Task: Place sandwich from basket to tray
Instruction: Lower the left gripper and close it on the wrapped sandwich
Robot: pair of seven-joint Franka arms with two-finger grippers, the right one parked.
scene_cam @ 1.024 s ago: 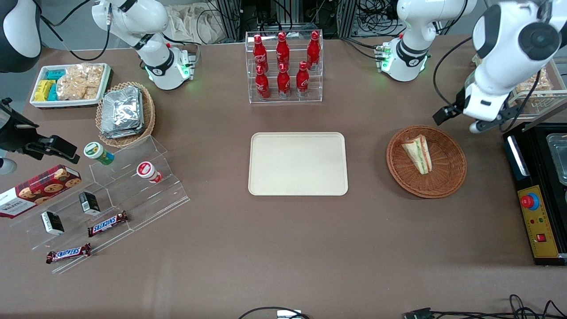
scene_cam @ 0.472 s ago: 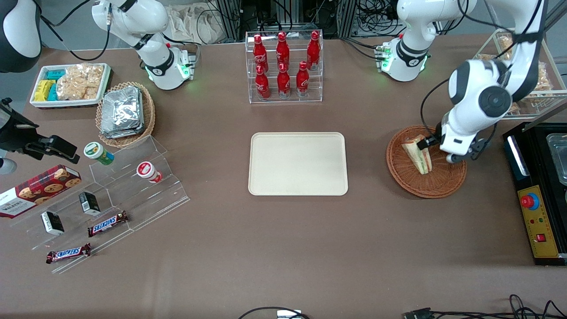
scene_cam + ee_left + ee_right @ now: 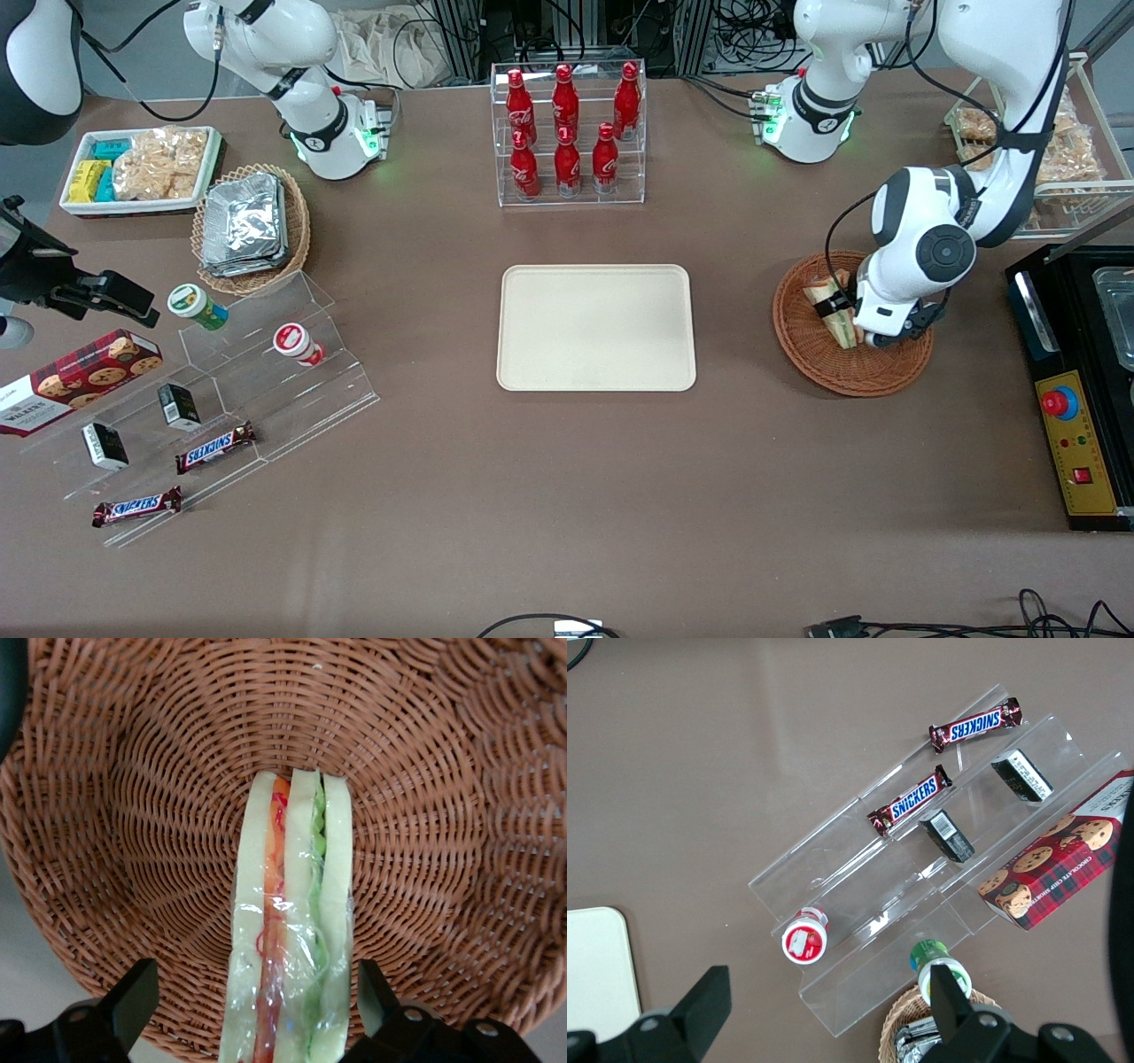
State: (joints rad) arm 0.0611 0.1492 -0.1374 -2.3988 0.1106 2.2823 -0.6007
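Start at the parked arm's end of the table, where you can see a white dish of snacks [image 3: 140,168] and, beside it, a light tan basket of foil packets [image 3: 251,227]. Nearer the front camera sits a clear stepped shelf [image 3: 221,390] with two small cups, little dark boxes and two chocolate bars, and a red cookie box [image 3: 75,379] lies beside it. Next, in the middle of the table, you see a clear rack of red bottles [image 3: 568,133]. Nearer the front camera than the rack lies the tray [image 3: 595,327], flat and with nothing on it. Now look toward the working arm's end, where the basket [image 3: 802,341] sits well apart from the tray. The sandwich [image 3: 288,930] is in the basket, standing on edge in clear wrap, with its orange and green filling facing the wrist camera. Your gripper [image 3: 849,321] is low in the basket, right at the sandwich. Its two black fingers [image 3: 133,997] are wide open, one on each side of the sandwich with a small gap on both sides. It is not holding anything, and the sandwich rests on the woven bottom.
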